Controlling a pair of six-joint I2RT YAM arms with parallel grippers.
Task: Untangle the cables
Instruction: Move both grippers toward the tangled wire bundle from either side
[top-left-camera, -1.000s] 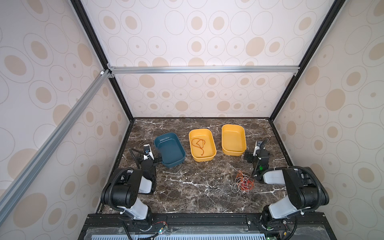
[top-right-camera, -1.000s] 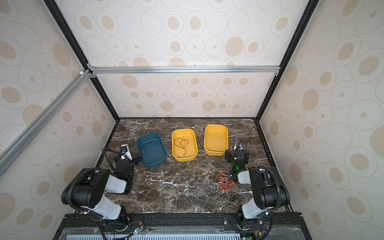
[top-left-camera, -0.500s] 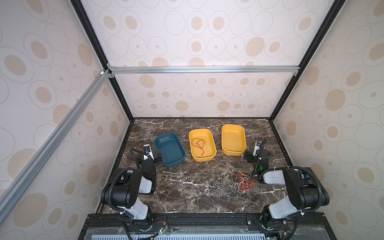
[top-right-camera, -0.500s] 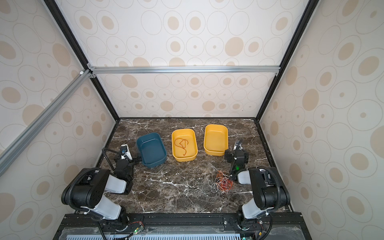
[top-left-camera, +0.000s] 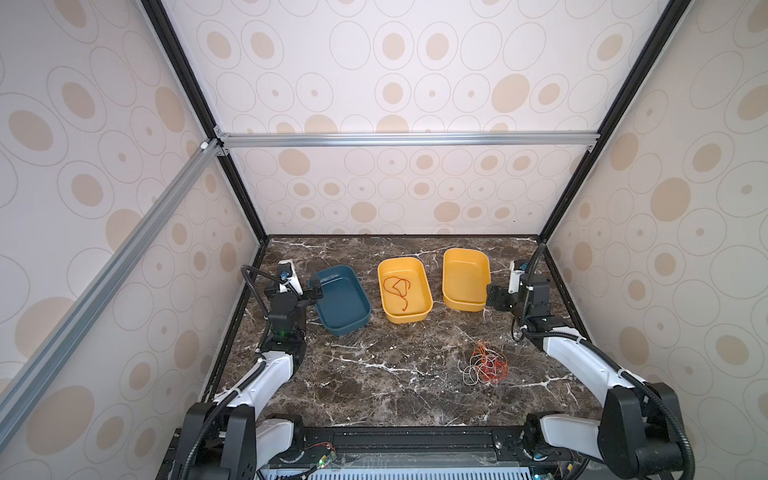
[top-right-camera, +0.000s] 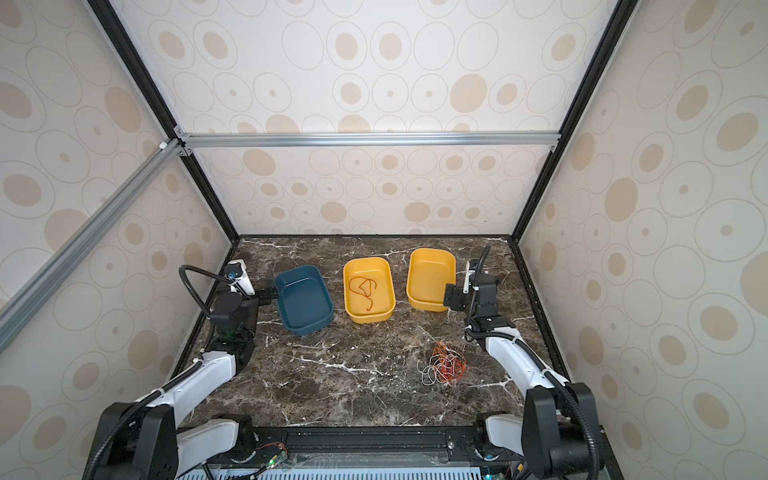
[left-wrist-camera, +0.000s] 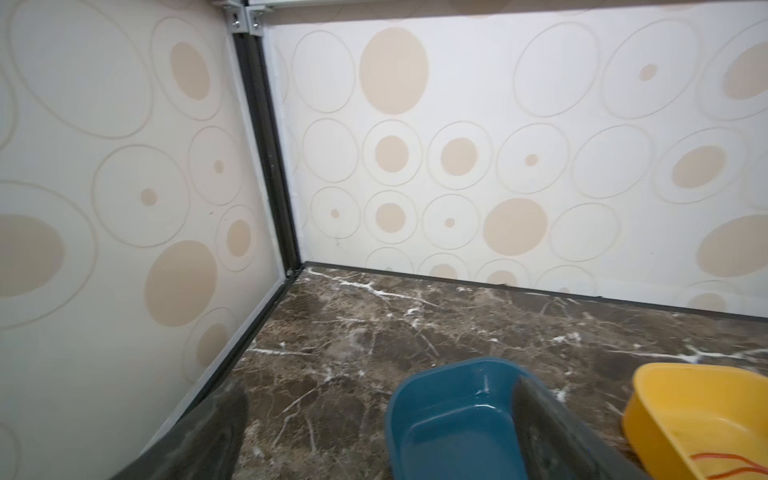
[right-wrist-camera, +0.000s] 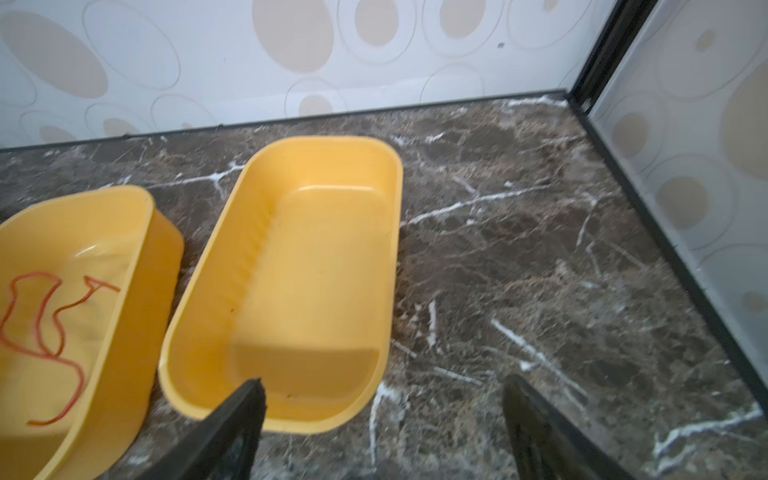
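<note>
In both top views I see a pile of cables (top-left-camera: 484, 368) (top-right-camera: 444, 368). It has red, orange and white loops all mixed up. It lies on the dark tabletop (top-left-camera: 395, 374), on the right side and near the front. My two wrist views do not show this pile at all.

Three trays sit in a row farther back: a blue tray (top-left-camera: 340, 299) (top-right-camera: 303, 299) on the left, a middle yellow tray (top-left-camera: 419, 299) (top-right-camera: 384, 291), and a right yellow tray (top-left-camera: 465, 278) (top-right-camera: 430, 278). One red cable (top-left-camera: 397, 291) (top-right-camera: 362, 291) lies curled inside the middle yellow tray.

My right wrist view shows that red cable (right-wrist-camera: 41, 324) big and clear in the middle yellow tray (right-wrist-camera: 83, 232), with the right yellow tray (right-wrist-camera: 316, 270) beside it. My left wrist view shows the blue tray (left-wrist-camera: 449, 424) up close. It shows only a bit of the red cable (left-wrist-camera: 727, 473) in the corner of the middle yellow tray (left-wrist-camera: 685, 407).

My left jaws are wide apart and hold nothing. They are at the left edge of the blue tray, and one side is over its rim. I cannot tell if it touches. The pile is far off to the right of them.

My right jaws are apart too, with nothing between them. They are just beside the near right corner of the right yellow tray. The pile lies nearer the front than they are, a little to the left, and well apart from them.
</note>
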